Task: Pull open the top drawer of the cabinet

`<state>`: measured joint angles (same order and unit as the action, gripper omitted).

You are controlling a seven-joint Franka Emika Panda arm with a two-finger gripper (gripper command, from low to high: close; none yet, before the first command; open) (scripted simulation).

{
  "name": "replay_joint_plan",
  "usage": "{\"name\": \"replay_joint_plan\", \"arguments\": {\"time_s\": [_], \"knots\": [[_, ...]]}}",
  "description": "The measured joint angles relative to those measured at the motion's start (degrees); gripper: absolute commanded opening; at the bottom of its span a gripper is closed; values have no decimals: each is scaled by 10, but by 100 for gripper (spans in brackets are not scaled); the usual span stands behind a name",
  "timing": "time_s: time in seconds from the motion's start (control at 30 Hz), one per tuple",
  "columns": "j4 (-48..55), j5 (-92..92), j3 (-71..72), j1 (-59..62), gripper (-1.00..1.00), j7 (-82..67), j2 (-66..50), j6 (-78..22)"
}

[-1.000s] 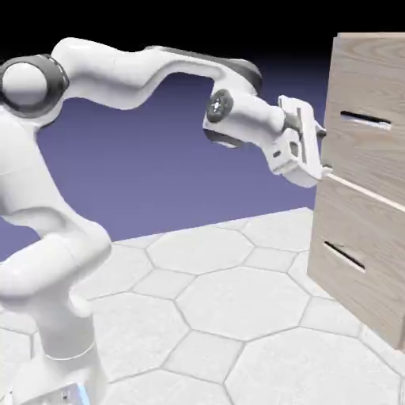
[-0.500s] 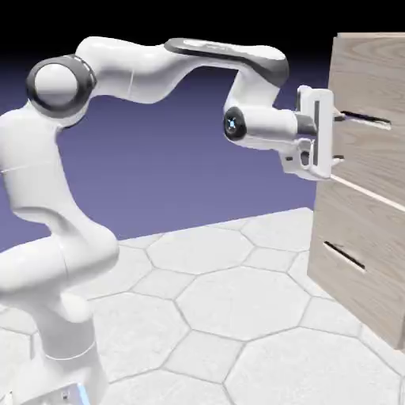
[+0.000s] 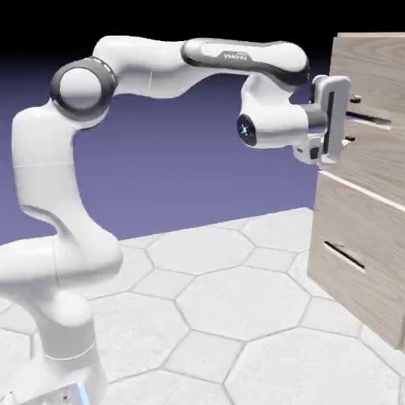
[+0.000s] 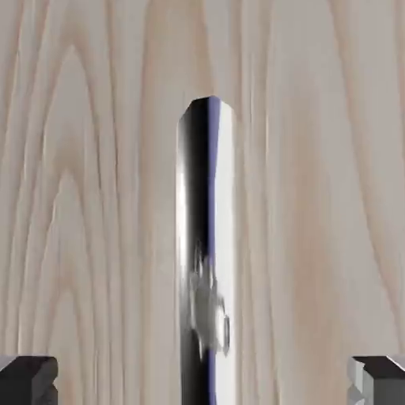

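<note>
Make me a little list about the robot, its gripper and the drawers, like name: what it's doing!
robot: white jointed arm, reaching toward the cabinet
gripper: two-finger gripper, open, fingertips on either side of the handle
handle: long shiny metal bar, not gripped
top drawer: light wood-grain front, shut
bottom drawer: matching wood-grain front, shut

Your exterior view stands back, side-on to the arm [image 3: 150, 71] — your hand view faces the shared top drawer [image 4: 316, 198] close-up.

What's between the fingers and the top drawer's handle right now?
Nothing shows there: in the hand view, only bare wood grain lies between the fingers and the handle on either side.
</note>
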<state>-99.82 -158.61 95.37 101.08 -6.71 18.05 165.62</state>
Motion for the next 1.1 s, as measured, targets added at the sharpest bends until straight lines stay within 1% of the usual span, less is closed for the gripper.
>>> {"name": "replay_joint_plan", "arguments": {"time_s": [0.27,0.3,0.37,0.6,0.73,0.9,1.1], "knots": [[67,11,160,166,0,18,15,13],[72,12,172,179,-100,20,17,14],[72,12,172,180,-100,20,17,14],[5,-48,51,34,-100,-96,-54,13],[-17,-63,-26,-49,-100,-125,-70,12],[-43,-55,-130,-151,-100,-110,-61,5],[-92,-22,-254,-268,-100,-45,-18,-11]]}}
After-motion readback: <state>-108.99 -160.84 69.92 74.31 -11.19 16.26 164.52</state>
